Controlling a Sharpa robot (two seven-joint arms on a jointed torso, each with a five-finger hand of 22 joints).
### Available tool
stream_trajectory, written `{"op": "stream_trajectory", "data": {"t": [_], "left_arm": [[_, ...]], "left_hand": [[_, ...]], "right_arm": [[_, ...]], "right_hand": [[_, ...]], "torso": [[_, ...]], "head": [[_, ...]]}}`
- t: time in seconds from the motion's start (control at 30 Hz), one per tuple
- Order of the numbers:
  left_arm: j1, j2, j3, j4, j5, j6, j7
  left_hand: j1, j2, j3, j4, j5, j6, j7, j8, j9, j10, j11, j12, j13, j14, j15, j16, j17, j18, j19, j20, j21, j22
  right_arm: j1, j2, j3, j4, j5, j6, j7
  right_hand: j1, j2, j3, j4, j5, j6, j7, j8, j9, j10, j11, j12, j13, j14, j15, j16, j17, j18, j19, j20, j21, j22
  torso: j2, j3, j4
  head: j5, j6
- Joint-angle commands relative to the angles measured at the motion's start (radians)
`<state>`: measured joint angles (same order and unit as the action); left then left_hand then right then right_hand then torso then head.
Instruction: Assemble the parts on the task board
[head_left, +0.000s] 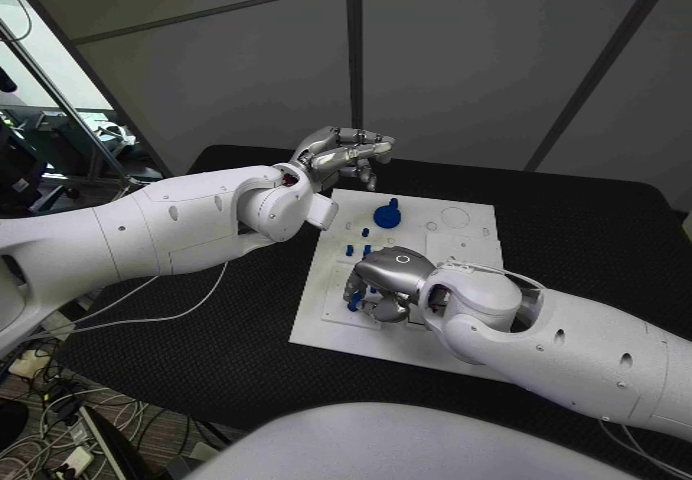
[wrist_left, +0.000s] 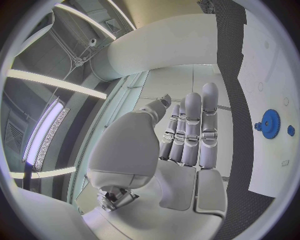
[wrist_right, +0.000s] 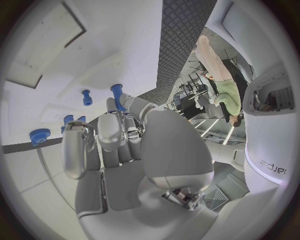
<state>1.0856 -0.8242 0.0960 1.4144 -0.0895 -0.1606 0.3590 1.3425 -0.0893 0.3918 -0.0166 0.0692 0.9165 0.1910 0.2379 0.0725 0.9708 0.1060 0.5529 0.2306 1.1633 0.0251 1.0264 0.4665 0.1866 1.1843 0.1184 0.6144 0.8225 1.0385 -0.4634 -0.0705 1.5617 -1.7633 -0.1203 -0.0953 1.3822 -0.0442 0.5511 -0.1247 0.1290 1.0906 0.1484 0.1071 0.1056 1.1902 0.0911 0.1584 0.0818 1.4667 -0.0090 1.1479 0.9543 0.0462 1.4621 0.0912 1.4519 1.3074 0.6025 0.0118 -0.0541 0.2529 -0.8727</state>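
Black matting covers the table (head_left: 577, 240) in front of me, with grey wall panels behind it, and the white task board (head_left: 462, 250) lies in the middle of that surface. My left hand (head_left: 343, 152) hangs above the table just past the board's far left corner, fingers straight and lying side by side with nothing between them; its wrist view shows them (wrist_left: 190, 130) stretched out flat and empty. Near the board's far edge stands a blue gear (head_left: 387, 213) on its post, and a few small blue pegs (head_left: 361, 247) stand closer to the board's middle. My right hand (head_left: 382, 285) sits low over the near left part of the board, fingers curled downward among the parts. One blue part (head_left: 355, 298) shows right at my fingertips, and from the right wrist a blue peg (wrist_right: 117, 95) stands just beyond them, but I cannot tell whether I am holding it or only touching it.
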Motion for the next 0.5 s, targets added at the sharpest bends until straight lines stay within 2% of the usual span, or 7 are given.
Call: {"op": "stream_trajectory", "data": {"t": [0.03, 0.1, 0.17, 0.27, 0.37, 0.5], "left_arm": [[0.002, 0.0, 0.001, 0.001, 0.003, 0.011, 0.007], [0.002, 0.0, 0.001, 0.001, 0.003, 0.012, 0.007], [0.002, 0.0, 0.001, 0.001, 0.003, 0.012, 0.006], [0.002, -0.001, 0.001, 0.001, 0.003, 0.012, 0.005], [0.002, -0.002, 0.001, 0.001, 0.003, 0.013, 0.005], [0.002, -0.001, 0.001, 0.0, 0.003, 0.014, 0.004]], "left_hand": [[0.003, 0.002, -0.006, 0.001, 0.003, -0.007, -0.001, 0.003, 0.001, -0.007, 0.002, 0.002, -0.001, -0.007, 0.002, 0.007, -0.001, -0.004, 0.002, 0.004, -0.005, -0.001], [0.003, 0.002, -0.006, 0.001, 0.003, -0.007, -0.001, 0.003, 0.001, -0.007, 0.002, 0.002, -0.001, -0.007, 0.002, 0.007, -0.001, -0.004, 0.002, 0.004, -0.005, -0.001], [0.003, 0.002, -0.006, 0.001, 0.003, -0.007, -0.001, 0.003, 0.001, -0.007, 0.002, 0.002, -0.001, -0.007, 0.002, 0.007, -0.001, -0.004, 0.002, 0.004, -0.005, -0.001], [0.003, 0.002, -0.006, 0.001, 0.003, -0.007, -0.001, 0.003, 0.001, -0.007, 0.002, 0.002, -0.001, -0.007, 0.002, 0.007, -0.001, -0.004, 0.002, 0.004, -0.005, -0.001], [0.005, 0.003, -0.007, 0.001, 0.003, -0.01, -0.001, 0.006, 0.001, -0.009, 0.002, 0.005, -0.002, -0.008, 0.002, 0.008, -0.003, -0.004, 0.002, 0.004, -0.006, -0.002], [0.005, 0.003, -0.008, 0.001, 0.003, -0.01, -0.001, 0.006, 0.001, -0.009, 0.002, 0.005, -0.002, -0.008, 0.002, 0.008, -0.003, -0.004, 0.002, 0.004, -0.006, -0.002]], "right_arm": [[-0.004, 0.005, -0.008, -0.007, -0.006, 0.036, 0.015], [-0.004, 0.006, -0.009, -0.008, -0.004, 0.036, 0.018], [-0.004, 0.006, -0.01, -0.01, -0.001, 0.031, 0.022], [-0.004, 0.004, -0.011, -0.012, 0.001, 0.014, 0.022], [-0.004, 0.002, -0.011, -0.013, 0.002, -0.013, 0.021], [-0.004, -0.004, -0.011, -0.007, 0.002, -0.068, 0.024]], "right_hand": [[-0.005, -0.006, -0.002, 0.002, 0.001, -0.011, 0.014, -0.006, -0.001, 0.005, -0.008, -0.005, 0.0, 0.008, 0.005, 0.004, -0.006, -0.002, -0.001, 0.007, -0.001, 0.092], [-0.02, -0.015, -0.008, 0.008, 0.005, -0.042, 0.022, -0.025, -0.008, -0.022, 0.0, -0.022, -0.006, 0.004, 0.012, -0.004, -0.017, 0.002, -0.013, 0.012, -0.014, 0.075], [-0.044, -0.034, -0.021, 0.017, 0.014, -0.088, 0.022, -0.046, -0.019, -0.07, 0.009, -0.048, -0.016, -0.003, 0.02, -0.018, -0.038, 0.011, -0.037, 0.019, -0.04, 0.039], [-0.073, -0.06, -0.051, 0.029, 0.007, -0.145, 0.018, -0.045, -0.03, -0.159, 0.021, -0.085, -0.02, -0.018, 0.03, -0.052, -0.084, 0.03, -0.086, 0.029, -0.096, -0.033], [-0.071, -0.065, -0.082, 0.03, 0.002, -0.183, 0.014, -0.045, -0.036, -0.215, 0.029, -0.087, -0.018, -0.036, 0.035, -0.085, -0.128, 0.042, -0.121, 0.037, -0.141, -0.089], [-0.065, -0.064, -0.11, 0.028, 0.005, -0.213, 0.016, -0.043, -0.036, -0.248, 0.034, -0.079, -0.016, -0.051, 0.039, -0.11, -0.162, 0.052, -0.145, 0.041, -0.177, -0.131]], "torso": [[0.0, 0.0006, 0.0004], [0.0, 0.0003, 0.0002], [-0.001, 0.0, -0.0001], [-0.001, 0.0, -0.0008], [-0.001, 0.0002, -0.0004], [0.0, 0.0015, 0.0006]], "head": [[0.001, 0.0], [0.001, 0.0], [0.001, 0.0], [0.001, 0.0], [0.0, 0.0], [-0.002, 0.0]]}}
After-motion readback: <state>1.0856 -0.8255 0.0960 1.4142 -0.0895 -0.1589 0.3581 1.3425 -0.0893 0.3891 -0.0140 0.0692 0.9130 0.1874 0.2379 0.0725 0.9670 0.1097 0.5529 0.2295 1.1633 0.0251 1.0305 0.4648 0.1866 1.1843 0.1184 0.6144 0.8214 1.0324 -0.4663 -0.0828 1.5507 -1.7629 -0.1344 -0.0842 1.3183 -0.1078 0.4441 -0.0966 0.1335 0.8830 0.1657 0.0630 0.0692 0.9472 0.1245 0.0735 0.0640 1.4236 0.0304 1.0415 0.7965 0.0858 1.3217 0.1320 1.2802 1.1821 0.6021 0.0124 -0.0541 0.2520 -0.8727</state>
